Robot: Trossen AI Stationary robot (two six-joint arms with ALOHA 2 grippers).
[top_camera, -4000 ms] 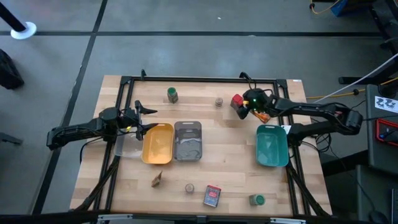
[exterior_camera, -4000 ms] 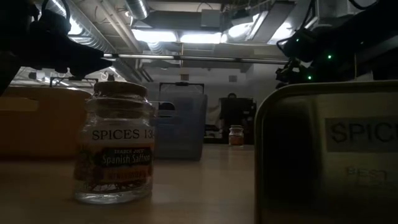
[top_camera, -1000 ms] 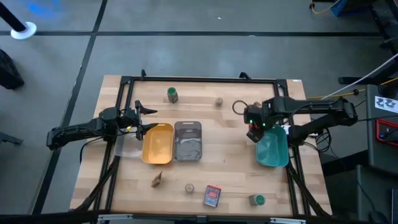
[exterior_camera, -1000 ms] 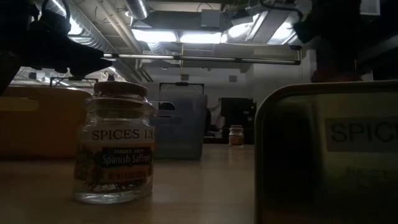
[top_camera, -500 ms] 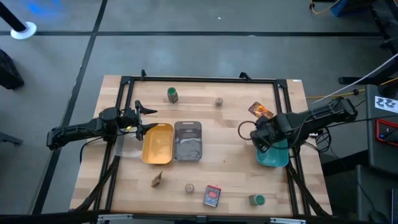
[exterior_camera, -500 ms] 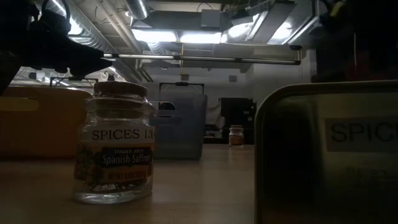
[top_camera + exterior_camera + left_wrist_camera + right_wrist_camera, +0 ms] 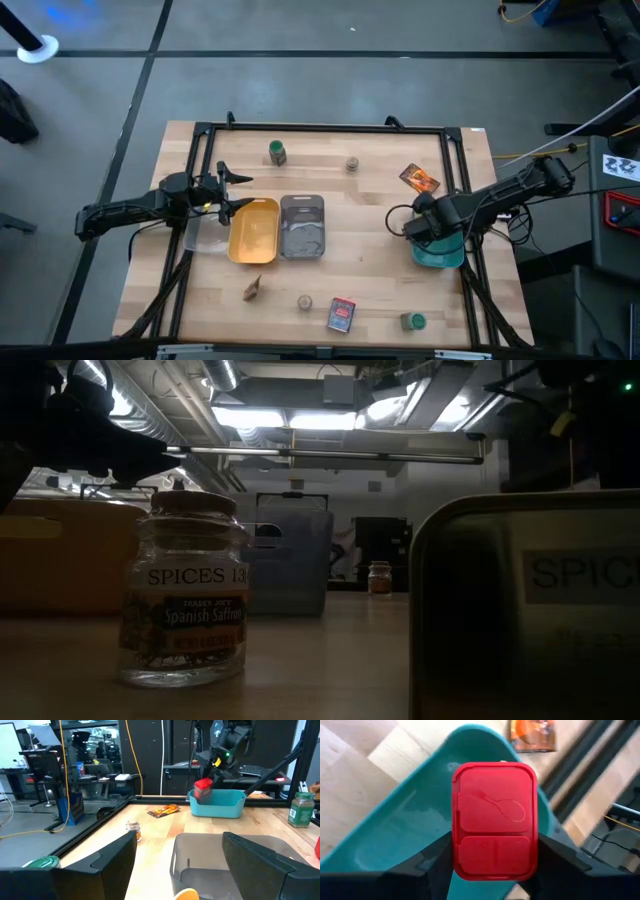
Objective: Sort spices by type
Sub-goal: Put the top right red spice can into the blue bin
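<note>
While right gripper (image 7: 424,225) hangs over teal tray (image 7: 440,256) in high view | left wrist: red box (image 7: 203,789) above tray, apparently unreleased | right wrist: fingers (image 7: 436,857) clamp box | left gripper (image 7: 232,190) spread, beside yellow tray (image 7: 254,231)

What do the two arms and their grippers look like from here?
Both arms are dark, slim and jointed. The left gripper has two dark blocky fingers with a small yellow spot near the wrist. The right gripper has matching dark fingers, and thin cables trail off the right arm's base.
</note>
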